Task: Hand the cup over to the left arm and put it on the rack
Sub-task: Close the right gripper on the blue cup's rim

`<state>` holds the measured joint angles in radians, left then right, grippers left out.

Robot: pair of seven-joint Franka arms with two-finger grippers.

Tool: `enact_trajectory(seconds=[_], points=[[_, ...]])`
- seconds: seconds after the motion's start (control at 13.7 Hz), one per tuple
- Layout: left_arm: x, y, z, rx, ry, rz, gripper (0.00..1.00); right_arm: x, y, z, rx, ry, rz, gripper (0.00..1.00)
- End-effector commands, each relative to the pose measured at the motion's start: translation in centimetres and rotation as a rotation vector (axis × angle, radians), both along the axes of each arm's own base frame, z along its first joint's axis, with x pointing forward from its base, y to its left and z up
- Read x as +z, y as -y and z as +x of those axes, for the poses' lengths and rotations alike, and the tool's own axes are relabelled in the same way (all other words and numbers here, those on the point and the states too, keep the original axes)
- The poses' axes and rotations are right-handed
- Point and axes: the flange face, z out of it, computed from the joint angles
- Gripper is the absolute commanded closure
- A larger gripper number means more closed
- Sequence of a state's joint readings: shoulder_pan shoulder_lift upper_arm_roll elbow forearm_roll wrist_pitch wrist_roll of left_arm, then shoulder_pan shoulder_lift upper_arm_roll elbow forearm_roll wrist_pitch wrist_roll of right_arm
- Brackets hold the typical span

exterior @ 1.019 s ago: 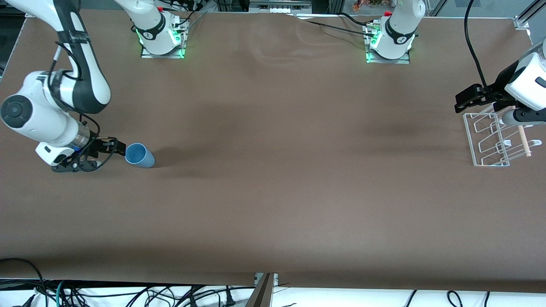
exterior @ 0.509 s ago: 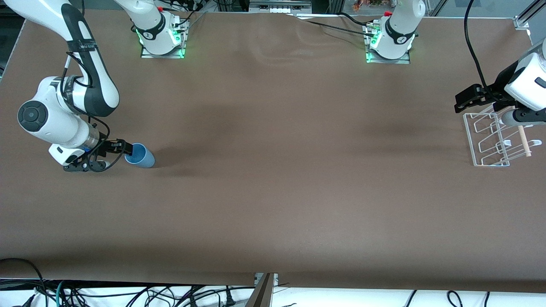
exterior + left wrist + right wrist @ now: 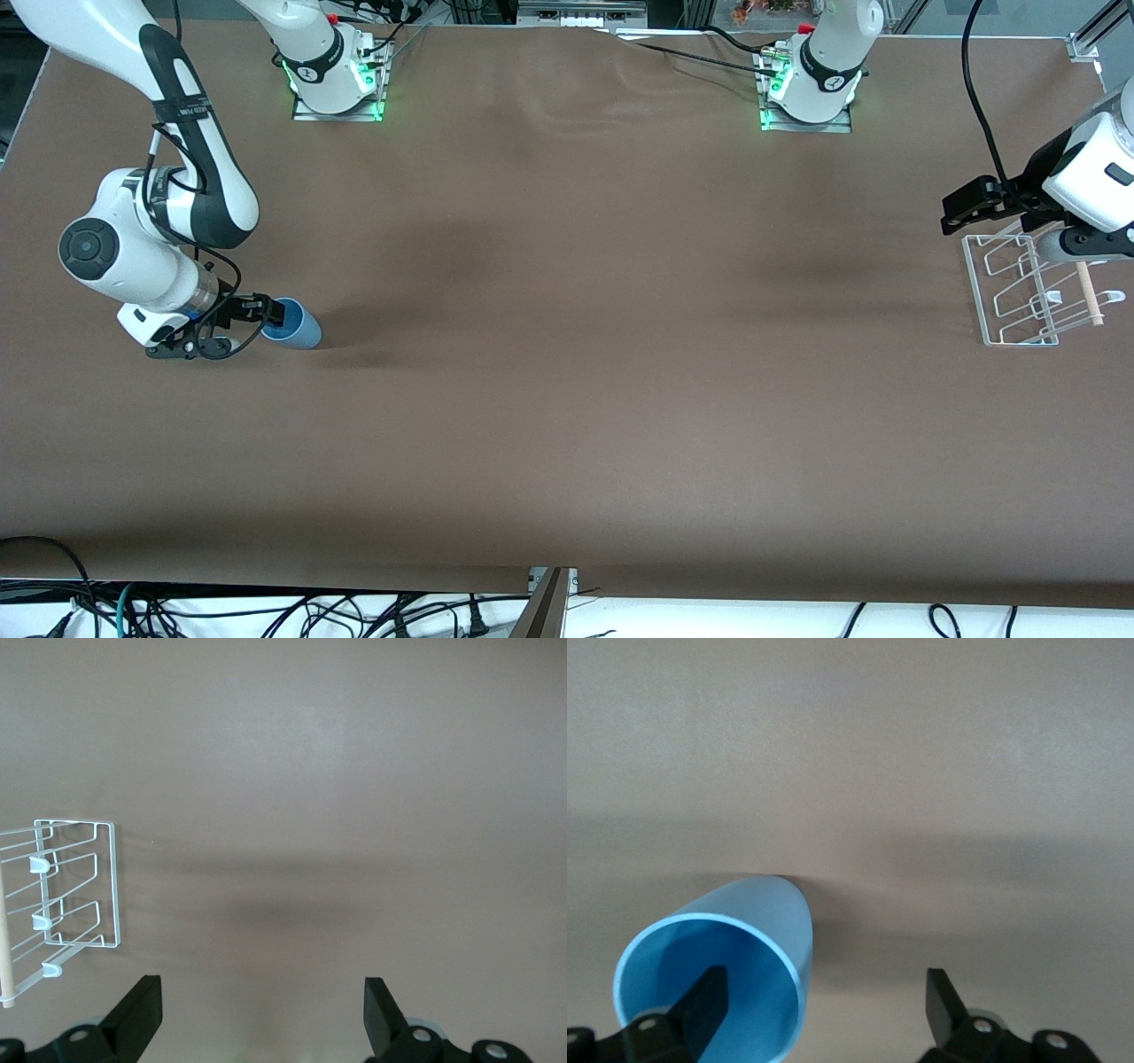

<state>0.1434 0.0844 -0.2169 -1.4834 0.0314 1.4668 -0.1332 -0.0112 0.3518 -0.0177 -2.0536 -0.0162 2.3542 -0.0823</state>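
My right end effector (image 3: 276,312) has slid in since a moment ago; its spread-apart fingers now straddle the rim of the cup (image 3: 292,325), one inside, gripping nothing yet. The cup stands upright on the tabletop (image 3: 567,399), mouth up. My left end effector (image 3: 961,206) waits agape above the rack (image 3: 1019,292).
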Motion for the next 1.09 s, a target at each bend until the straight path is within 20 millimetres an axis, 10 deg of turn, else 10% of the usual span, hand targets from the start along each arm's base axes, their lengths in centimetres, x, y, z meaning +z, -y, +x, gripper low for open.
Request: enact_trajectory(seconds=[0.0, 0.51, 1.02], points=[[0.5, 0.2, -0.3, -0.014, 0.014, 0.007, 0.00, -0.2, -0.2, -0.2, -0.012, 0.013, 0.006, 0.46], [1.0, -0.2, 0.1, -0.006, 0.044, 0.004, 0.00, -0.9, -0.3, 0.0, -0.034, 0.006, 0.025, 0.97], [0.9, -0.4, 0.0, -0.003, 0.040, 0.006, 0.00, 0.9, -2.4, 2.0, -0.017, 0.039, 0.064, 1.00]])
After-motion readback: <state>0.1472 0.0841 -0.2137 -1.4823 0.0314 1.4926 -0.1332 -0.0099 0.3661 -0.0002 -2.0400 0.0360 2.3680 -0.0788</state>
